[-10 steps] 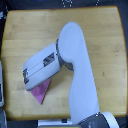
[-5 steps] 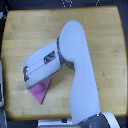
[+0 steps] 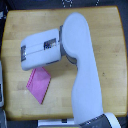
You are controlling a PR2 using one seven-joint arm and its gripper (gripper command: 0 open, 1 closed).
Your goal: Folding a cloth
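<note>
Seen from above, the white arm rises from the wooden table's near edge and bends toward the exterior view's left, its gripper blurred beyond telling jaw state, just above the pink cloth lying flat.
</note>
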